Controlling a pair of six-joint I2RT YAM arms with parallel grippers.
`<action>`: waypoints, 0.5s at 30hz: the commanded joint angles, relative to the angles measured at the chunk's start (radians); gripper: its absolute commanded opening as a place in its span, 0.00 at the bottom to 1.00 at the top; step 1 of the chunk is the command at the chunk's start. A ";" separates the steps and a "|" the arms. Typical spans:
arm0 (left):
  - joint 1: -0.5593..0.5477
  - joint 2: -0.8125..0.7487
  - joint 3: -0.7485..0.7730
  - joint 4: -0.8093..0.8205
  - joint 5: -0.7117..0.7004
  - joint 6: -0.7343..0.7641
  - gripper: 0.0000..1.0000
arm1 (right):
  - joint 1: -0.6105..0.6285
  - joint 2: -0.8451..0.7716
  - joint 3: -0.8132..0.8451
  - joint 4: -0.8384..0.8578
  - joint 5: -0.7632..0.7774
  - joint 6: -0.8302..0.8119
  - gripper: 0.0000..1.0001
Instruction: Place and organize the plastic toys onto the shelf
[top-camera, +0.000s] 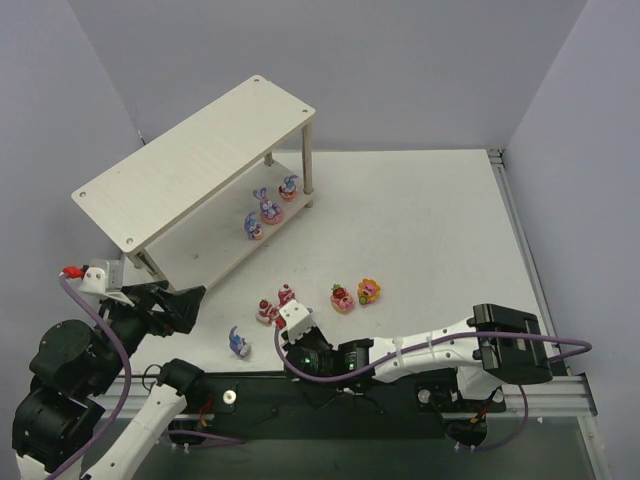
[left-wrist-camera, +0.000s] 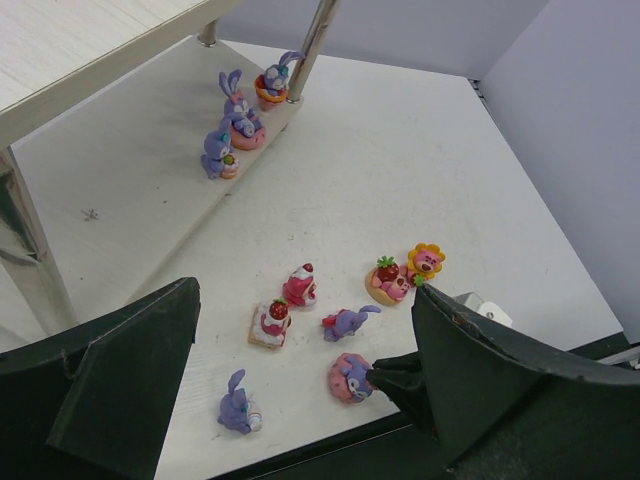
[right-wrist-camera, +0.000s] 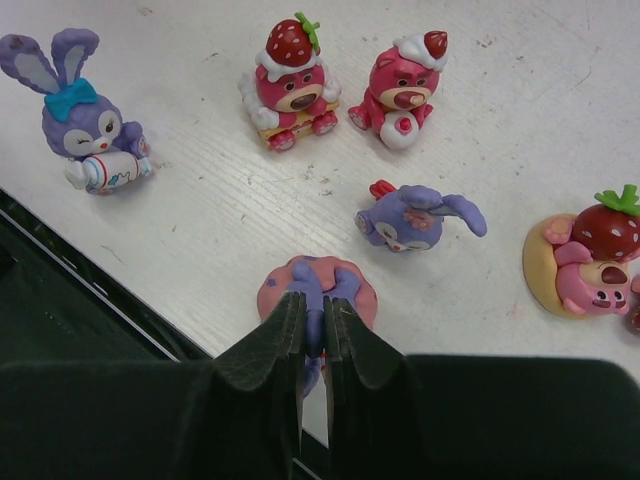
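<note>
The shelf (top-camera: 190, 165) stands at the back left, with three purple bunnies (top-camera: 268, 210) at the right end of its lower board (left-wrist-camera: 120, 200). More plastic toys lie near the table's front edge. My right gripper (right-wrist-camera: 317, 305) is shut on a purple bunny on a round pink base (right-wrist-camera: 345, 285), which rests on the table (left-wrist-camera: 350, 377). In the top view the right gripper (top-camera: 292, 335) covers that toy. My left gripper (left-wrist-camera: 305, 290) hangs open to the left of the loose toys, by the shelf's near end (top-camera: 190, 305), with nothing between its fingers.
Loose on the table are a bunny with a blue bow (right-wrist-camera: 80, 120), two strawberry bears (right-wrist-camera: 290, 75) (right-wrist-camera: 405, 85), a bunny on its side (right-wrist-camera: 410, 218), a bear on a yellow base (right-wrist-camera: 585, 265) and an orange flower figure (left-wrist-camera: 427, 262). The table's black front edge (right-wrist-camera: 90, 290) runs right by the held toy.
</note>
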 joint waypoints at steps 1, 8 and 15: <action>-0.003 0.003 0.019 0.008 0.010 0.023 0.97 | 0.003 -0.052 0.036 0.011 -0.012 -0.085 0.00; -0.003 0.031 0.045 0.009 -0.042 0.037 0.97 | -0.009 -0.181 0.108 0.016 -0.102 -0.304 0.00; -0.003 0.048 0.056 0.071 -0.102 0.043 0.97 | -0.145 -0.149 0.249 0.059 -0.312 -0.508 0.00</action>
